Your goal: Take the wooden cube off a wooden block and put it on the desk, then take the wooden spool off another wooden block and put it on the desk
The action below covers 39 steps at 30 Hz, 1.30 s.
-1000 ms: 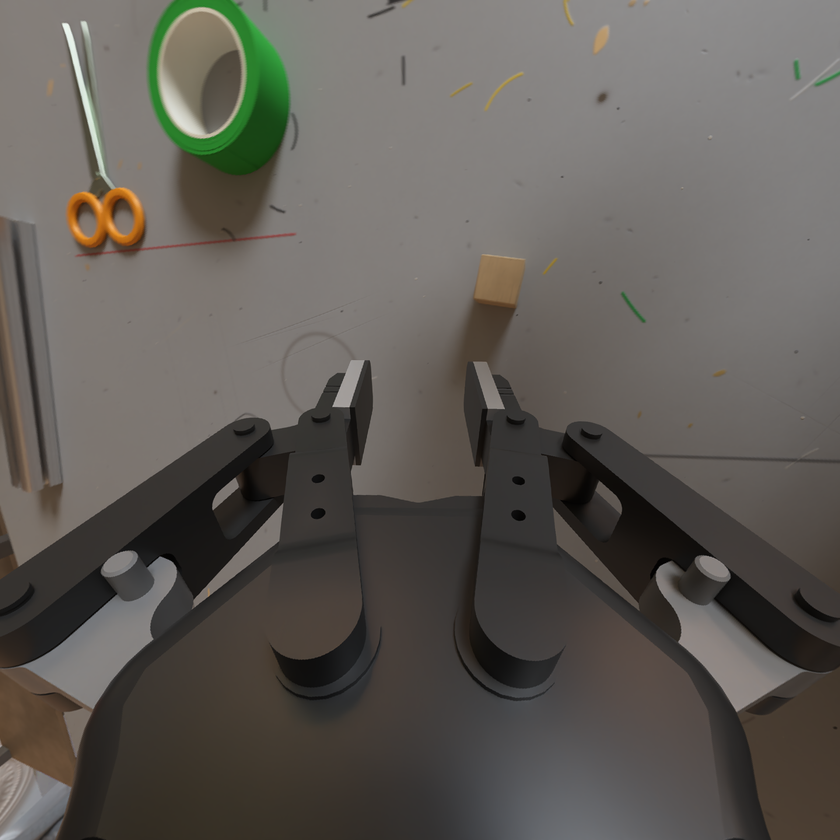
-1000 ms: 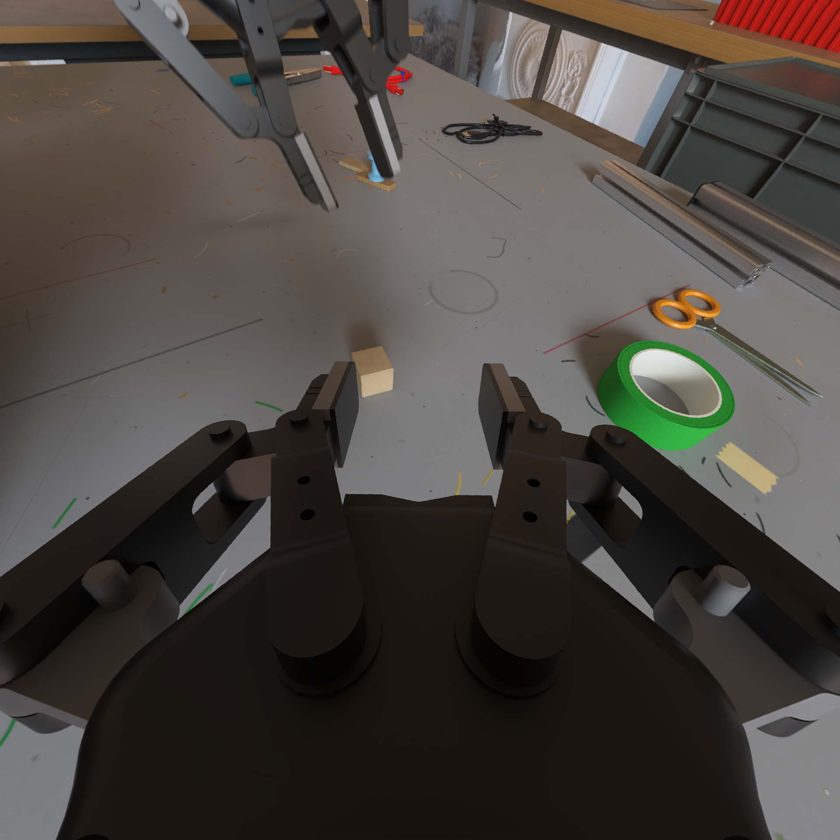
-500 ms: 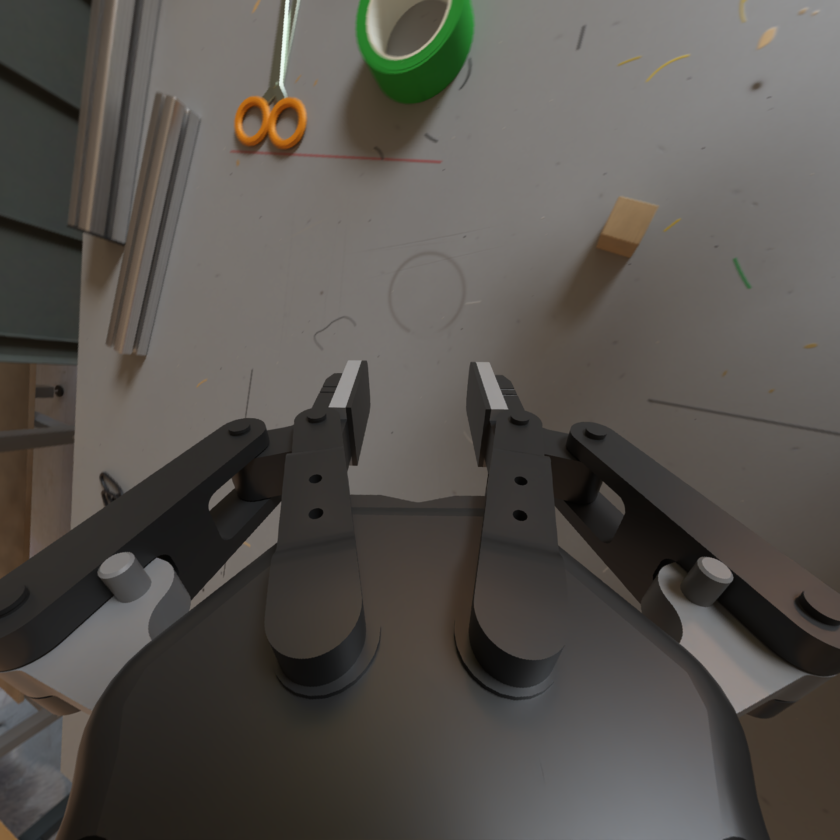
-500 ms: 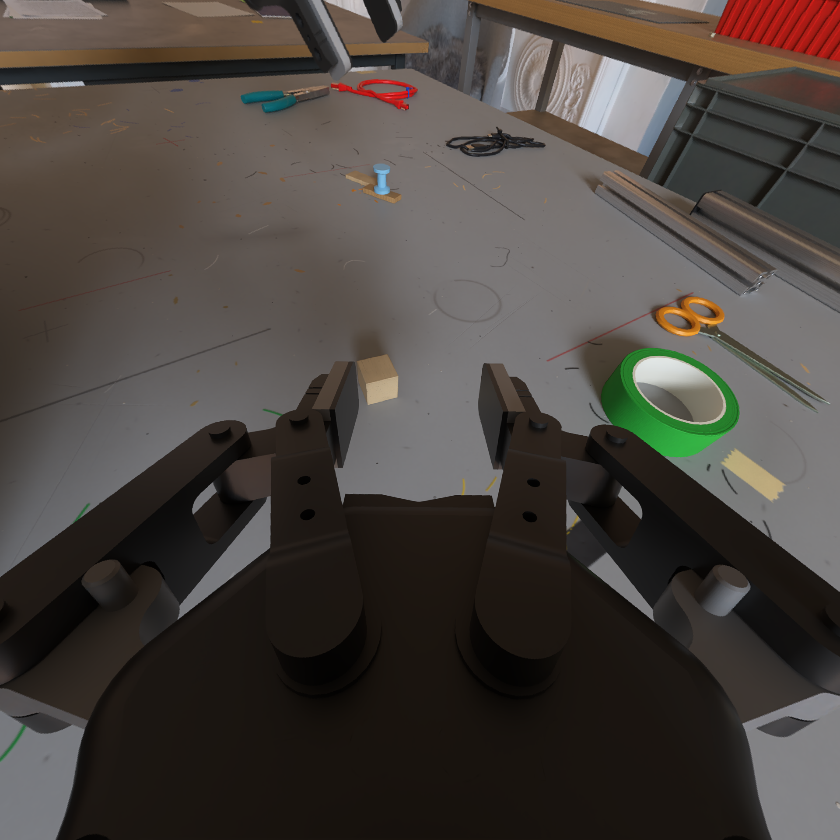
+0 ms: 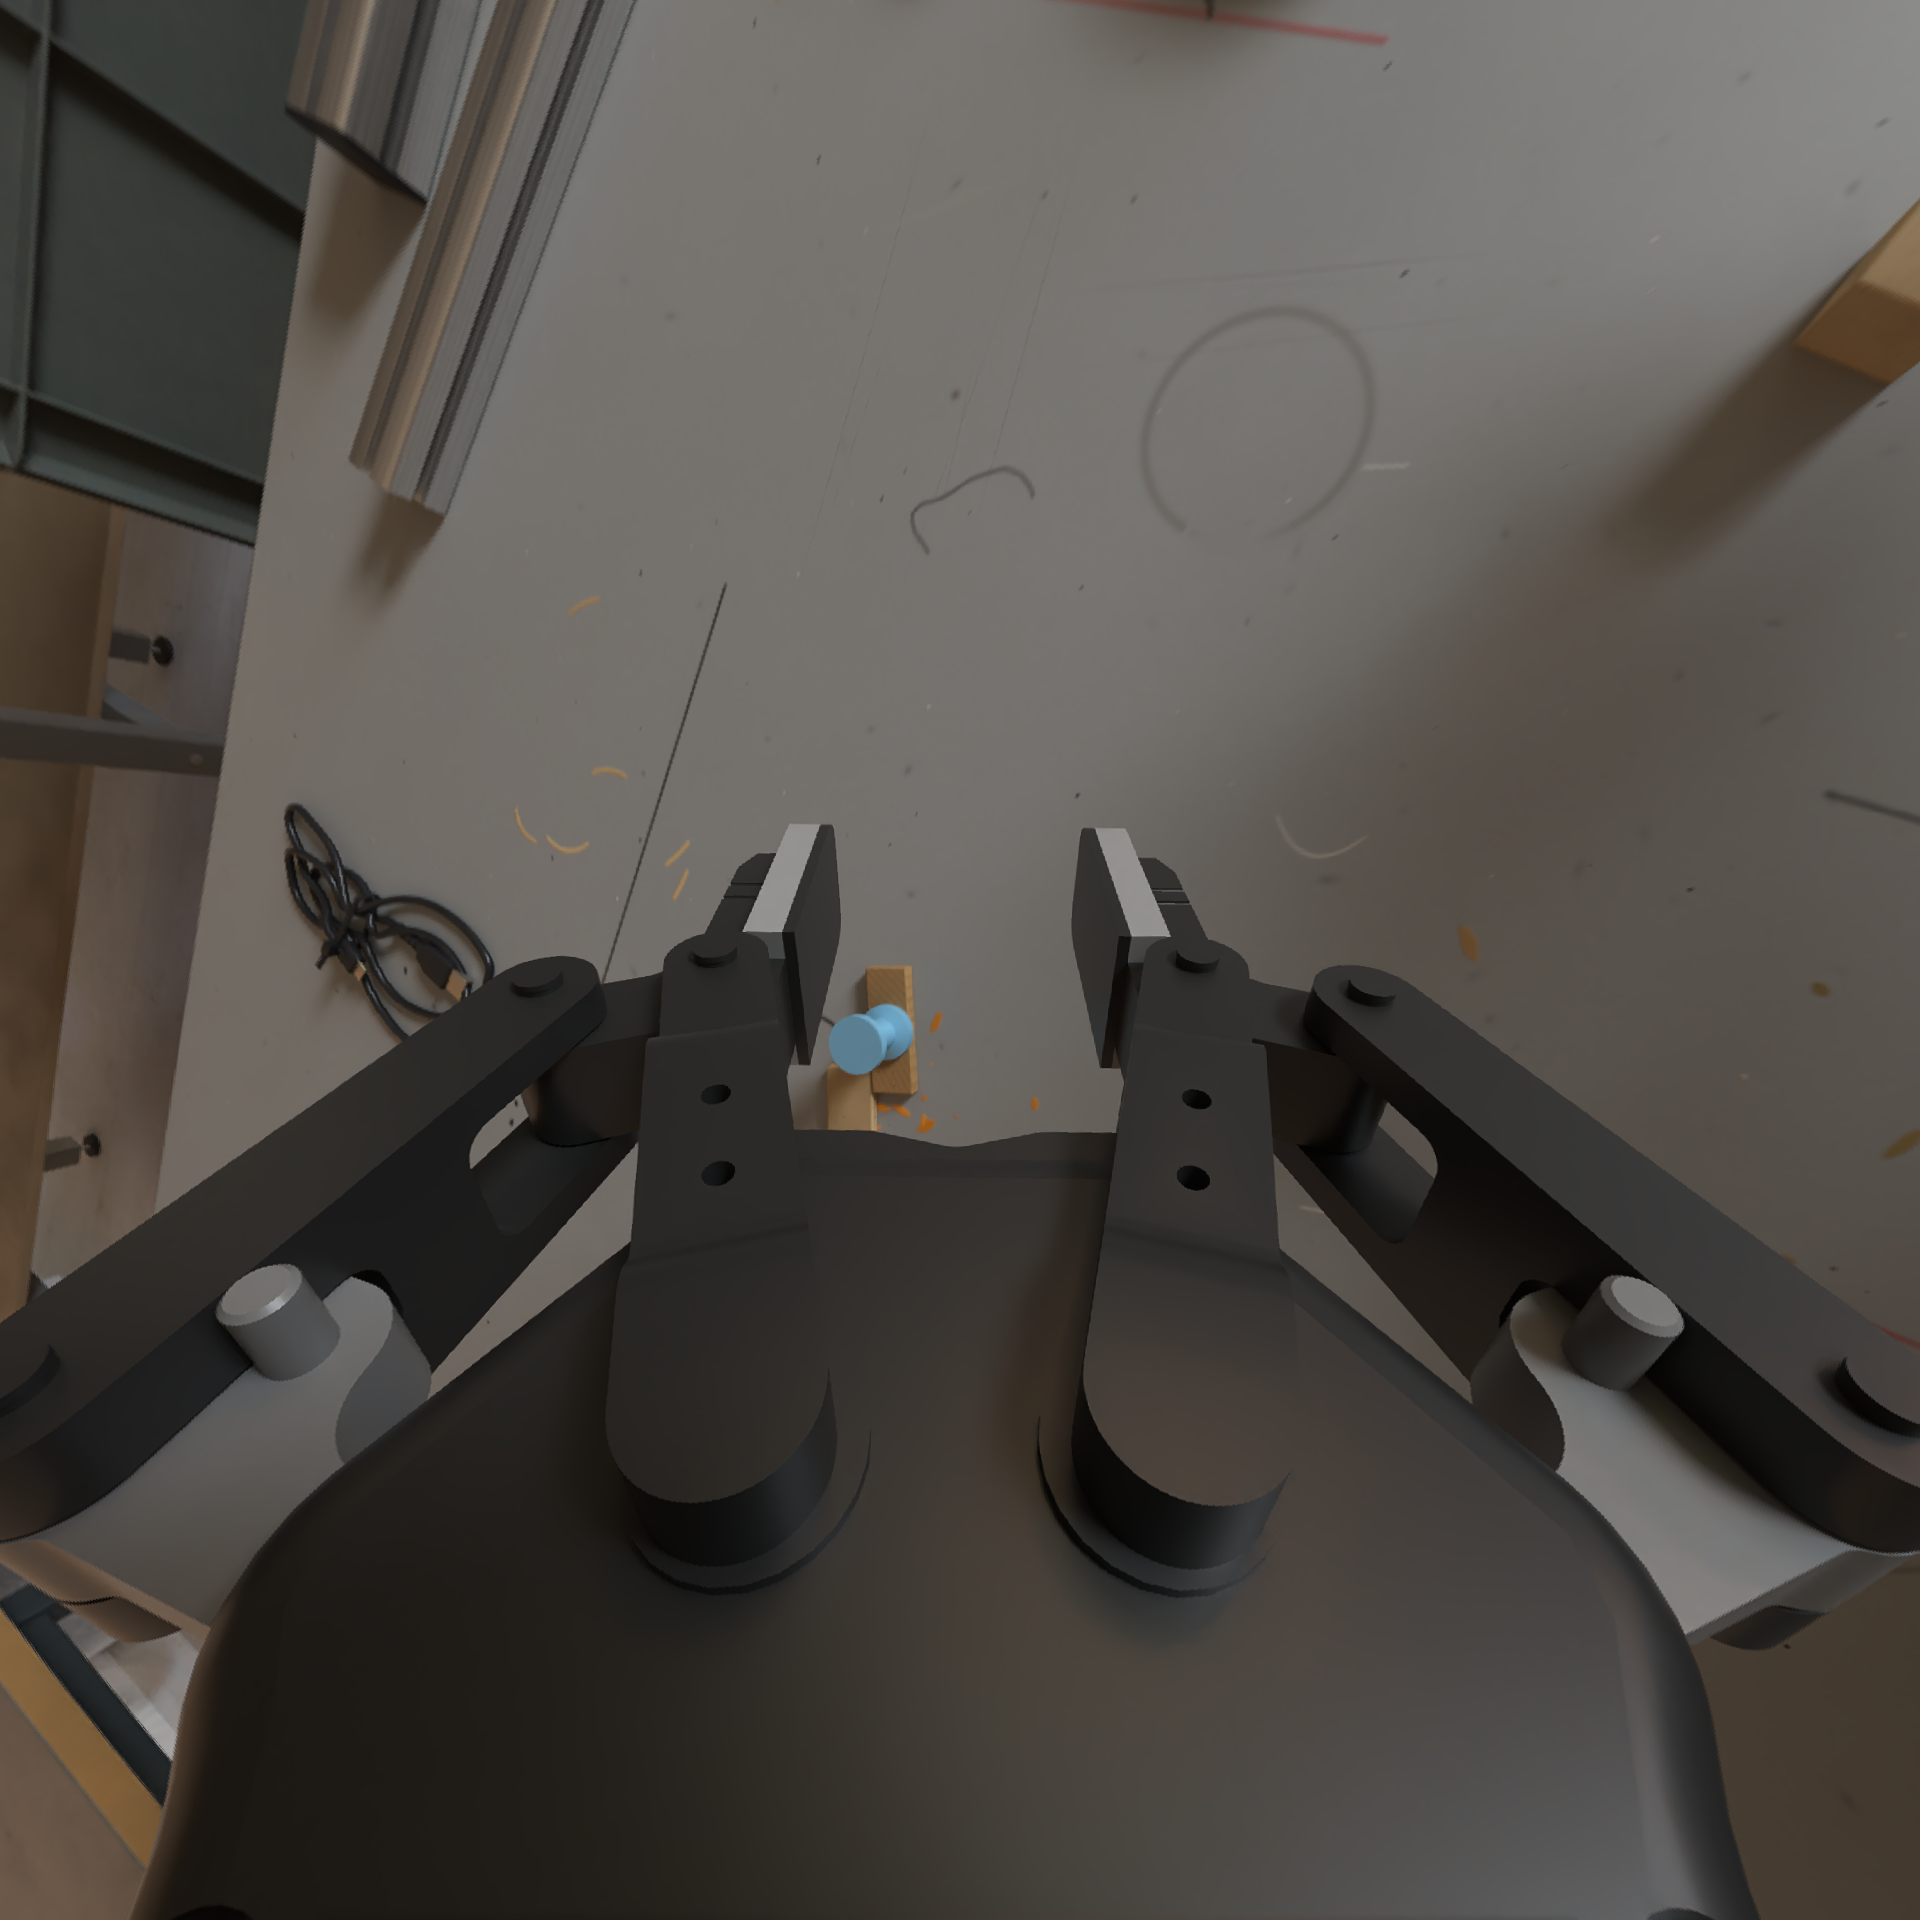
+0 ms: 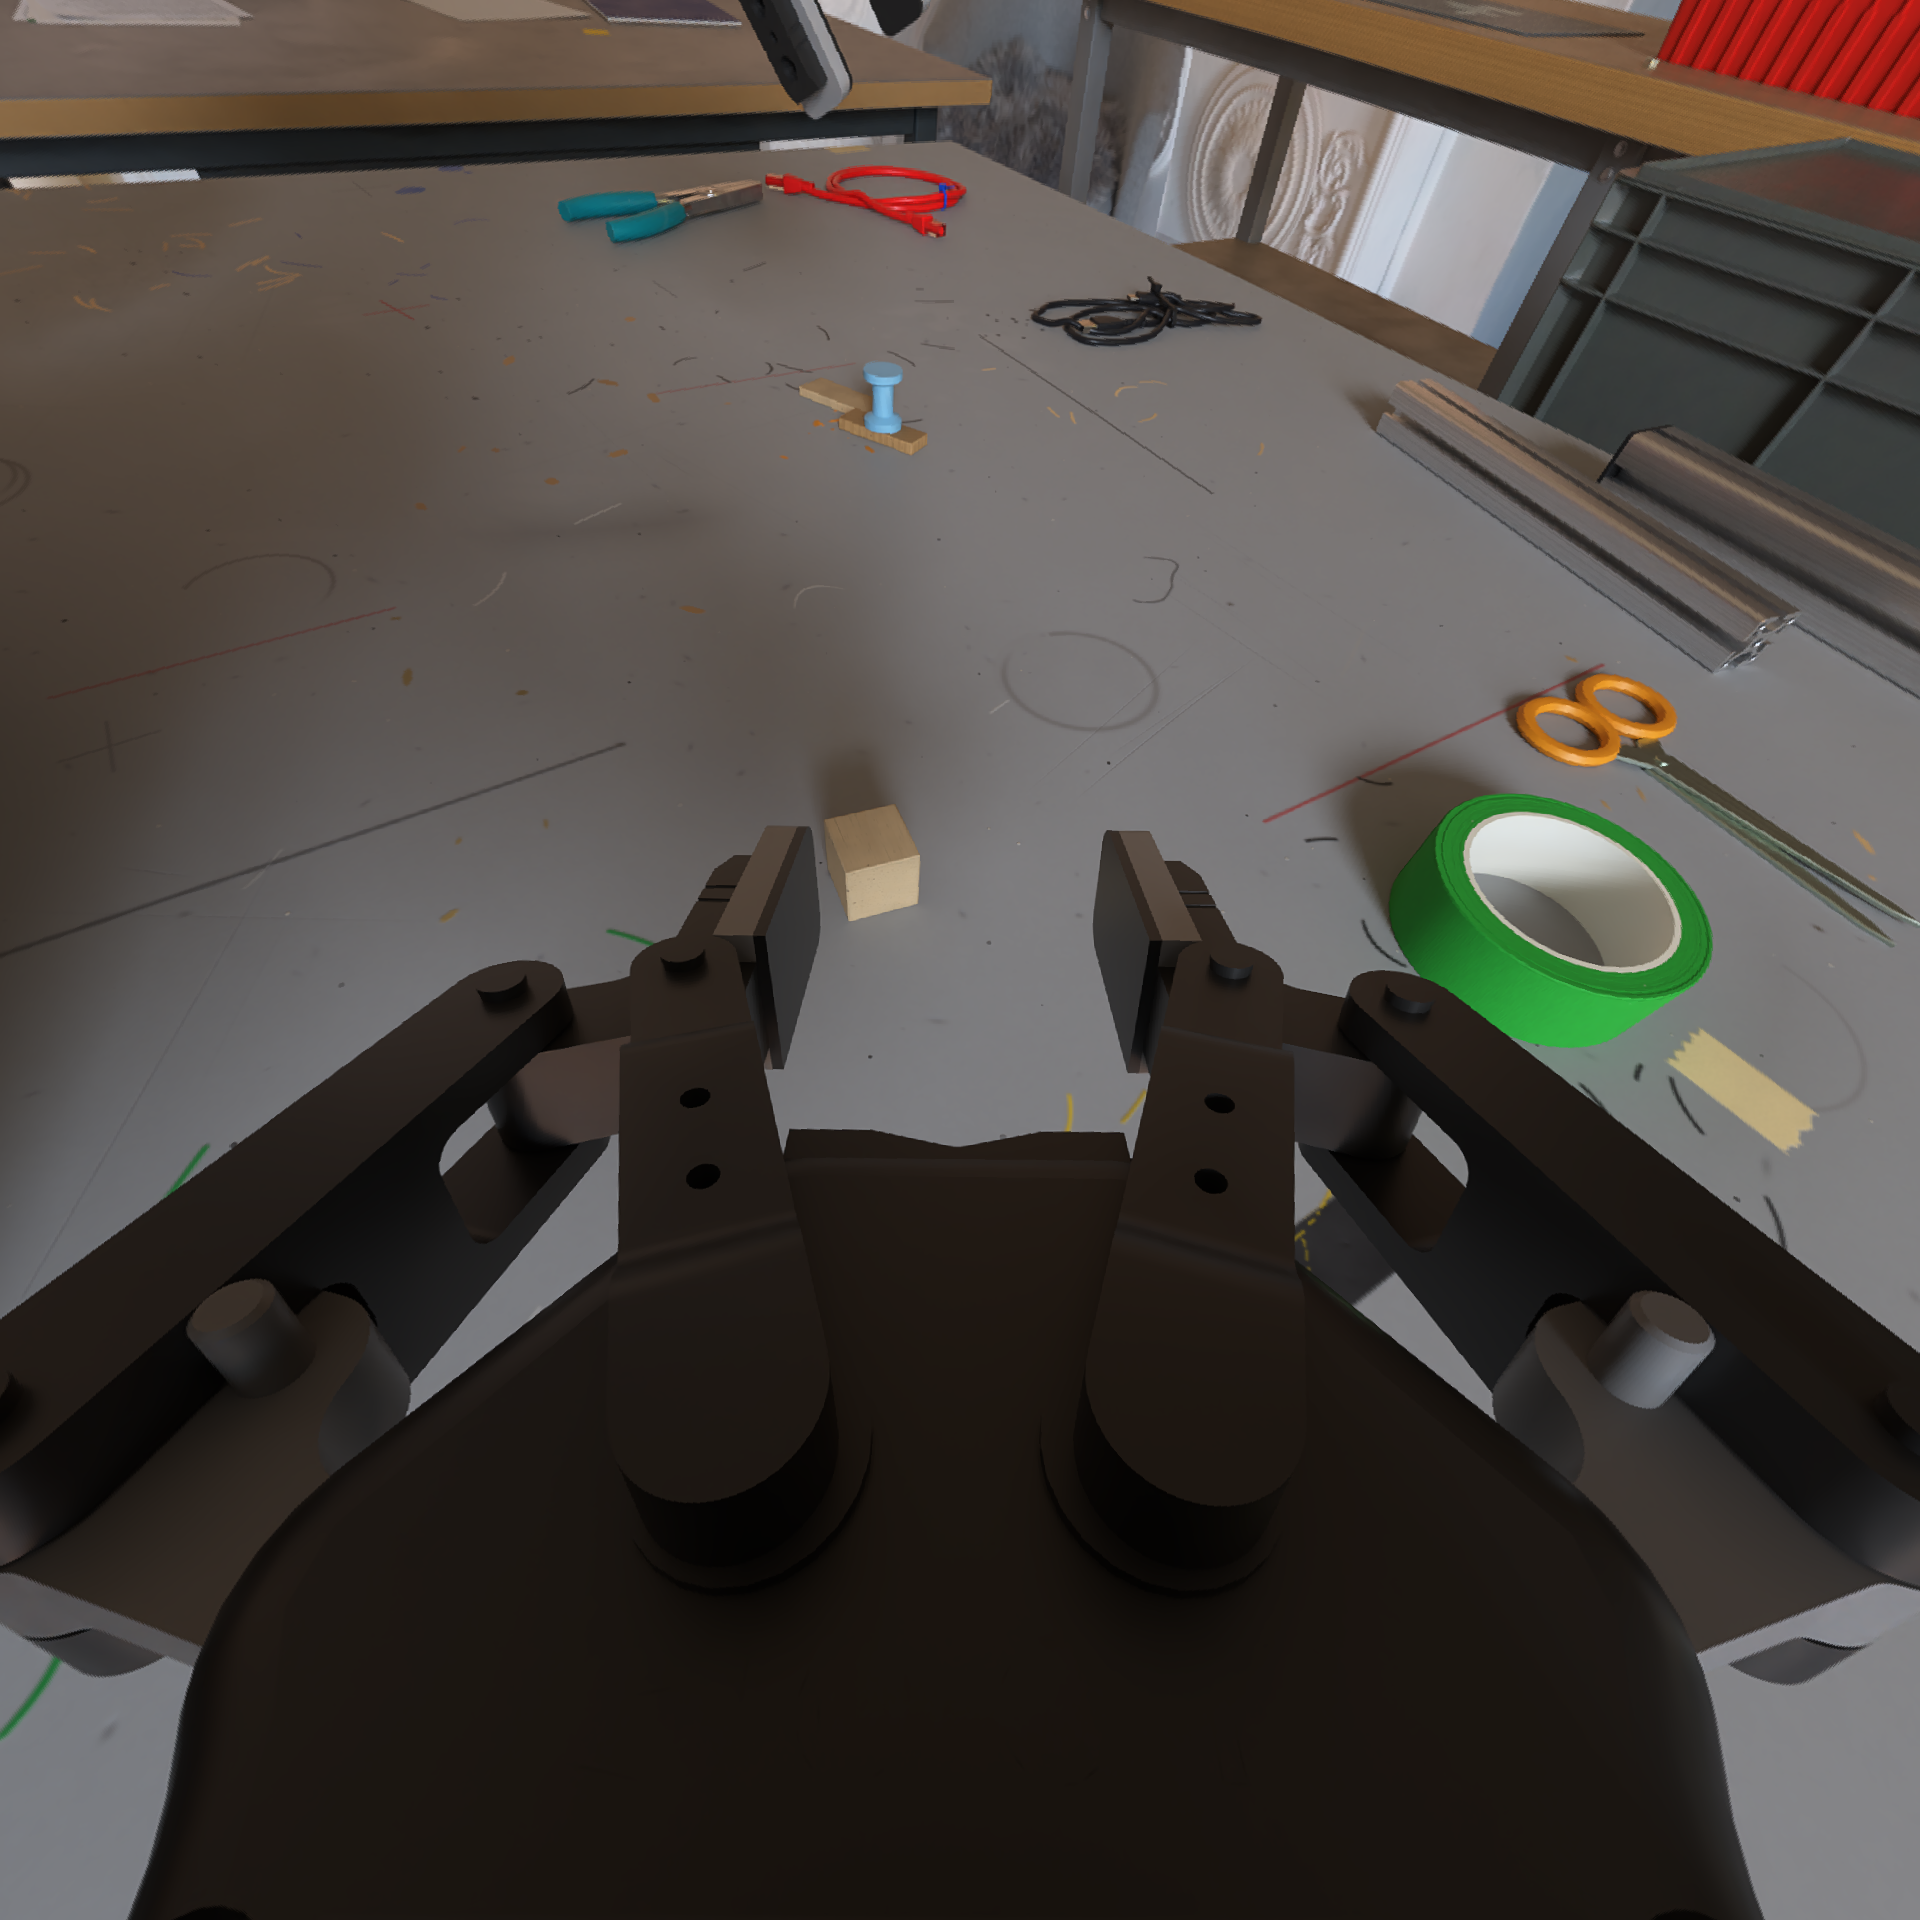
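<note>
We see the grey desk (image 6: 520, 499) filling both views, scuffed and littered with small shavings. At its far right edge stands a dark green compartment crate (image 6: 1745, 301), with long aluminium rails (image 6: 1590, 530) lying beside it. Our right gripper (image 6: 956, 914) hangs low over the desk with its jaws spread and nothing between them; our left gripper (image 5: 954, 925) looks straight down from above, jaws likewise spread and empty. A green tape roll (image 6: 1548, 914) lies to the right of the right gripper, with orange-handled scissors (image 6: 1600, 717) just beyond it. The wooden cube (image 6: 873, 862) sits on the bare desk, just ahead of the right gripper's left finger and apart from it. Farther off lie teal pliers (image 6: 655, 208), a red cable (image 6: 894, 197) and a black cable (image 6: 1143, 312). The blue spool (image 6: 883, 397) stands upright on a wooden block (image 6: 883, 431), with a second wooden block (image 6: 826, 393) touching alongside; in the left wrist view the spool (image 5: 871, 1037) lies below the gap between the fingers, nearer the left one.
</note>
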Each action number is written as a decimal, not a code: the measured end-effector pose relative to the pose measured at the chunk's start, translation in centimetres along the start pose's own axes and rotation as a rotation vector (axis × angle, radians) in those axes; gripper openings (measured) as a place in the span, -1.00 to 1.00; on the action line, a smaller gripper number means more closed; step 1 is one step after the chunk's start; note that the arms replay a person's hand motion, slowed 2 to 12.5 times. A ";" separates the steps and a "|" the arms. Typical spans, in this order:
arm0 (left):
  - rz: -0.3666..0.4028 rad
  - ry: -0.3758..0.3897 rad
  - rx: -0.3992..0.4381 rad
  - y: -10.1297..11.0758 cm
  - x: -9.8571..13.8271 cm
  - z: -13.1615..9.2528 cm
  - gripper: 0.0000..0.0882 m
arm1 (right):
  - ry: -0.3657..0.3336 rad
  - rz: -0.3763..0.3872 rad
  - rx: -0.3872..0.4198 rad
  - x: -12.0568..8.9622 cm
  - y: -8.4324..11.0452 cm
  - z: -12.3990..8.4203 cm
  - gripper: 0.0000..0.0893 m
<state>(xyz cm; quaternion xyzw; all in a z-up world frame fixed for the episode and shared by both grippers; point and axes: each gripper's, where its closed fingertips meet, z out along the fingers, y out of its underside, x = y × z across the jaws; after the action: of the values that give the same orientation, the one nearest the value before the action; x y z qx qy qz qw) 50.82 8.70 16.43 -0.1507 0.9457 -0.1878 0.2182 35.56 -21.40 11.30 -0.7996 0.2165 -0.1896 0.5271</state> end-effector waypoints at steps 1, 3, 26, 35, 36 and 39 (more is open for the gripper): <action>-0.009 0.000 -0.007 0.5 -0.3 0.2 -0.06 | -0.001 0.000 -0.001 0.0 0.0 0.0 0.08; -0.029 0.000 -0.023 1.4 -1.0 0.6 -0.06 | -0.002 0.001 -0.003 0.0 0.1 0.1 0.08; -0.084 0.113 -0.228 10.7 -3.0 7.5 0.02 | -0.012 0.027 -0.010 0.1 0.5 0.5 0.07; -0.097 0.126 -0.258 12.4 -3.5 9.5 0.04 | -0.020 0.043 -0.009 0.2 0.7 0.6 0.06; -0.100 0.128 -0.260 12.6 -3.5 9.7 0.04 | -0.021 0.045 -0.009 0.2 0.7 0.7 0.06; -0.110 0.134 -0.265 12.9 -3.7 10.2 0.05 | -0.023 0.050 -0.010 0.3 0.8 0.7 0.05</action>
<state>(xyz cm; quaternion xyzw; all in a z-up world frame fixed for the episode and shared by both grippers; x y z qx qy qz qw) 56.18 18.55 3.78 -0.2171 0.9649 -0.0825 0.1224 36.05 -21.27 10.30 -0.7988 0.2312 -0.1660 0.5301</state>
